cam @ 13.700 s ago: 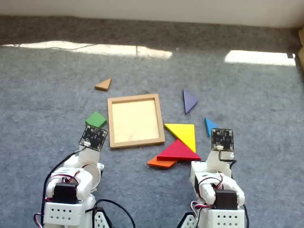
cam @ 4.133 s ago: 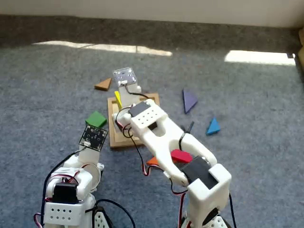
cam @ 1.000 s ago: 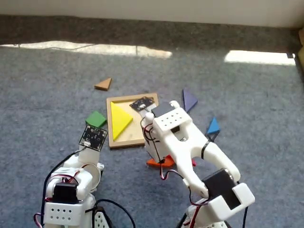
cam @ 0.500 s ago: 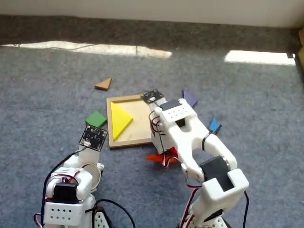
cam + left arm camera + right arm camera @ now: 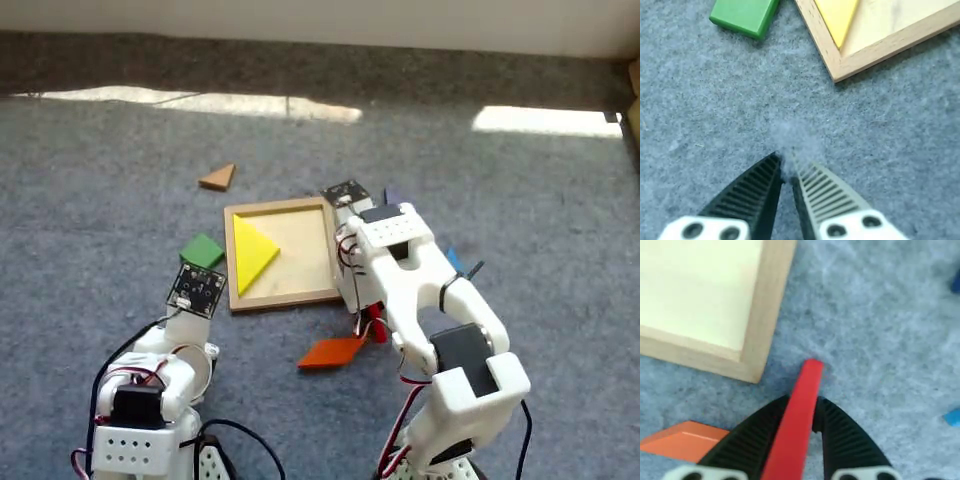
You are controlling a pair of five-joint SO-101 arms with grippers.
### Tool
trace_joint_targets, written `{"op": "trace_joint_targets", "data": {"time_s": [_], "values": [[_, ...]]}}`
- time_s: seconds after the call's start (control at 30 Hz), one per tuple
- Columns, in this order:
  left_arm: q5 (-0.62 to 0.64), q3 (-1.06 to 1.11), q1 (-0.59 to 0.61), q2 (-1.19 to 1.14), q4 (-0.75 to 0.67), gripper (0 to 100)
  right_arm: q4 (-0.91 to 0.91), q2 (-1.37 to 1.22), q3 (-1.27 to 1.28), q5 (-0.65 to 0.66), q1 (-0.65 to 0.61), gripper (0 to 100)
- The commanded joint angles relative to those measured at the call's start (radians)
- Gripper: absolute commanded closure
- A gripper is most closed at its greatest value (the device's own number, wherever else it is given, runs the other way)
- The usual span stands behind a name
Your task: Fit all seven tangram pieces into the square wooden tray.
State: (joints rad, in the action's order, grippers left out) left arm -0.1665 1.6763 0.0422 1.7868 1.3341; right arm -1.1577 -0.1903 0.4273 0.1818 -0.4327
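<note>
The square wooden tray (image 5: pixel 283 294) lies mid-table with a yellow triangle (image 5: pixel 252 250) flat in its left half. My right gripper (image 5: pixel 802 400) is shut on a red triangle (image 5: pixel 810 372), held edge-on just off the tray's near right corner (image 5: pixel 760 340); in the high view the red piece (image 5: pixel 378 328) peeks out under that arm. An orange parallelogram (image 5: pixel 332 352) lies on the carpet beside it. My left gripper (image 5: pixel 786 172) rests shut and empty on the carpet, short of the tray's corner (image 5: pixel 840 70) and the green square (image 5: pixel 744 15).
A tan triangle (image 5: pixel 217 178) lies beyond the tray's far left corner. The green square (image 5: pixel 202 250) sits left of the tray. A blue triangle (image 5: pixel 455 258) and a purple piece (image 5: pixel 390 196) show partly behind the right arm. Grey carpet surrounds everything.
My right arm has swung right, from over the tray's middle to its right edge. The red triangle has come up on edge in its gripper, uncovering the orange parallelogram. The left arm kept still.
</note>
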Motion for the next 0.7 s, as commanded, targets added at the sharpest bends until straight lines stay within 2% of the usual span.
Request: {"op": "trace_joint_targets", "data": {"time_s": [0.0,0.1,0.37,0.67], "values": [[0.0,0.019,0.004,0.024,0.002,100,0.002,0.05,0.002,0.009,0.01,94.4],[0.0,0.019,0.004,0.024,0.002,100,0.002,0.157,0.008,0.009,0.012,99.8],[0.0,0.019,0.004,0.024,0.002,100,0.002,0.389,0.004,-0.005,0.004,99.3],[0.0,0.019,0.004,0.024,0.002,100,0.131,0.34,-0.053,-0.503,-0.136,99.3]]}}
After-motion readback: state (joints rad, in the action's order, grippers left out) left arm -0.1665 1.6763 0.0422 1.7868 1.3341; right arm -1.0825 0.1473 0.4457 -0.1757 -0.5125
